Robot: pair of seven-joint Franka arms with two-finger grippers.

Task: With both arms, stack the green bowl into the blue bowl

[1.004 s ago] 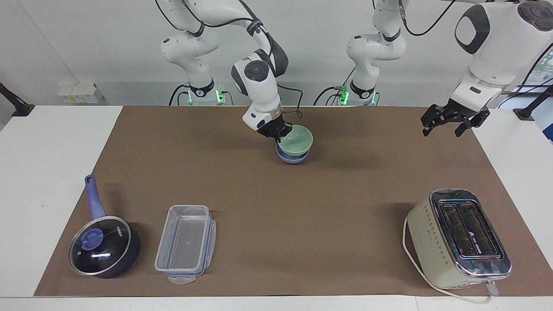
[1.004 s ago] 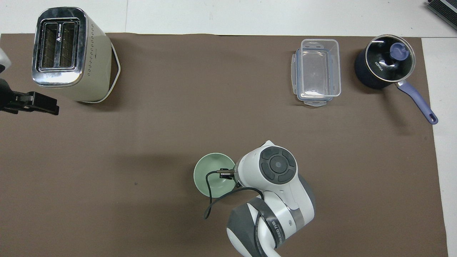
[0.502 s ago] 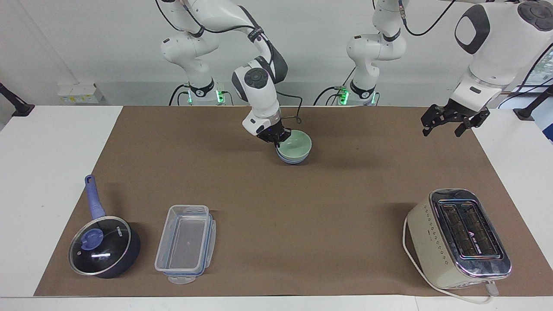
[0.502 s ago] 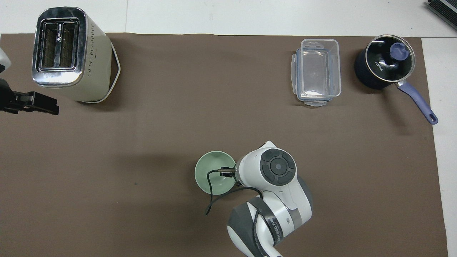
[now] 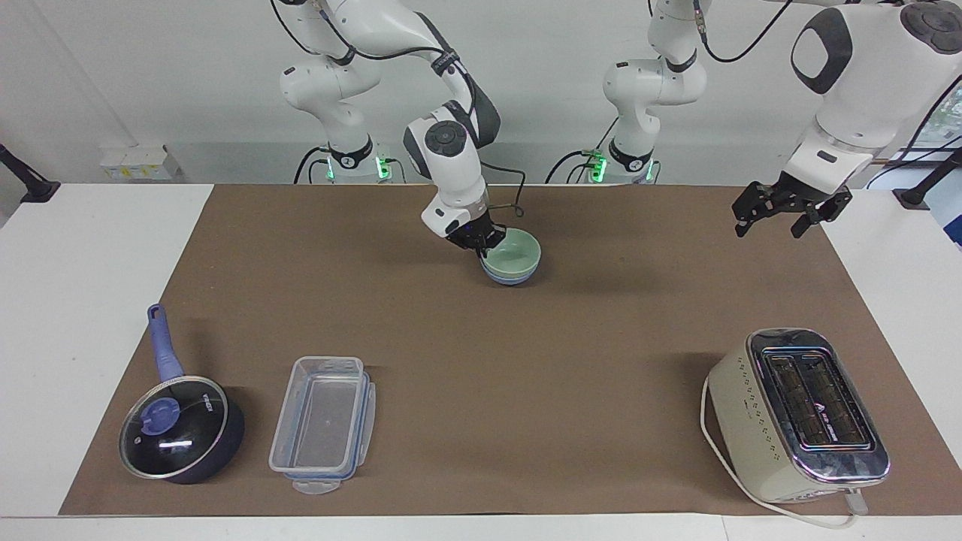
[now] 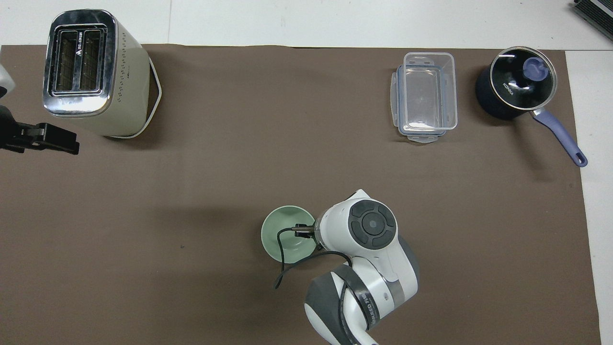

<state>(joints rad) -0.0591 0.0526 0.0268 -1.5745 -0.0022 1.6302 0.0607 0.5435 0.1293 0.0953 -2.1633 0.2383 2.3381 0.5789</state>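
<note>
My end effector (image 5: pixel 482 243) meets a green bowl (image 5: pixel 517 251) of smooth matt plastic. I see matt brown paper (image 5: pixel 526 361) over the desk, a glossy chrome-topped toaster (image 5: pixel 800 413), and a clear plastic container (image 5: pixel 323 422).

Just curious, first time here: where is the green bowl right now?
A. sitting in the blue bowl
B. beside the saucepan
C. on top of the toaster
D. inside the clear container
A: the green bowl sits nested in the blue bowl, whose rim shows just beneath it.
</note>
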